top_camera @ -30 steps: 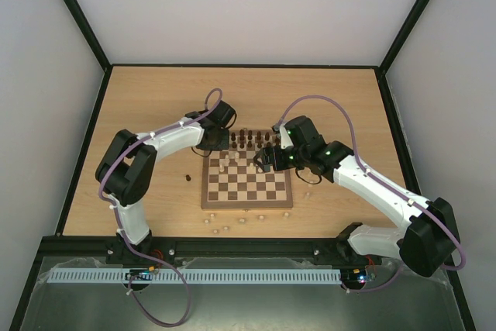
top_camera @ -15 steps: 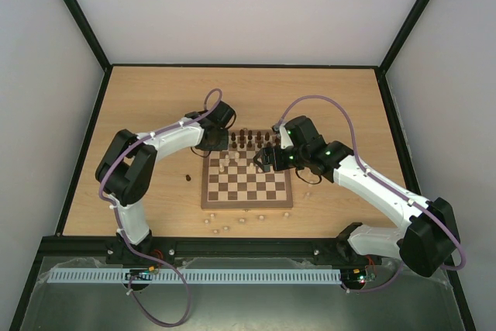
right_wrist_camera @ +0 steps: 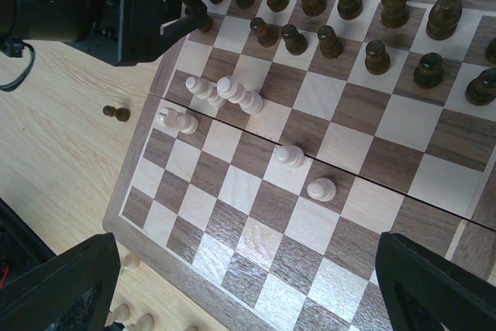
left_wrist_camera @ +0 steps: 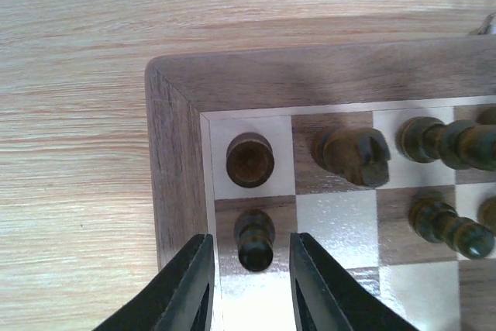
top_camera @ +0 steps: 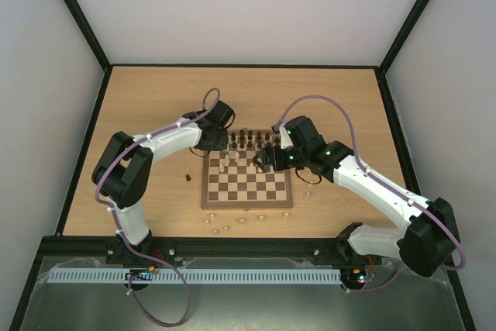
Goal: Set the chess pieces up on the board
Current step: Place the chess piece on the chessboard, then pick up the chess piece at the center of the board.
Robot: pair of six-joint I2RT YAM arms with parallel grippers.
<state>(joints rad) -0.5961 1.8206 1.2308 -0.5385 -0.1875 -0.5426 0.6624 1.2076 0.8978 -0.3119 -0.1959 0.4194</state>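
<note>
The left fingers (left_wrist_camera: 192, 288) stand slightly apart and hold nothing. A dark pawn (left_wrist_camera: 255, 239) stands upright between them, with a thin gap on each side. Just beyond the fingertips, a rook (left_wrist_camera: 249, 160) stands on the corner square of the board (left_wrist_camera: 310, 75). Beyond the right-hand finger stands a knight (left_wrist_camera: 353, 155), with more dark pieces (left_wrist_camera: 434, 141) past it. A second pawn (left_wrist_camera: 446, 224) stands to the right of the fingers, one square between. To the left of the fingers run the board's border and then the tabletop (left_wrist_camera: 77, 153).

The right fingers (right_wrist_camera: 66, 288) are spread wide and hold nothing, hovering above the middle of the board. Between them show checkered squares, the board's border and a strip of tabletop. A few pale pieces (right_wrist_camera: 288, 156) stand scattered on the squares beyond them, and past those are the two dark rows. The left arm's wrist (right_wrist_camera: 93, 5) covers the far left corner in this view. A loose pawn (right_wrist_camera: 116, 112) lies on the tabletop left of the board. Small pale spares (right_wrist_camera: 132, 319) lie on the tabletop just beside the left-hand finger, off the board's near edge.
</note>
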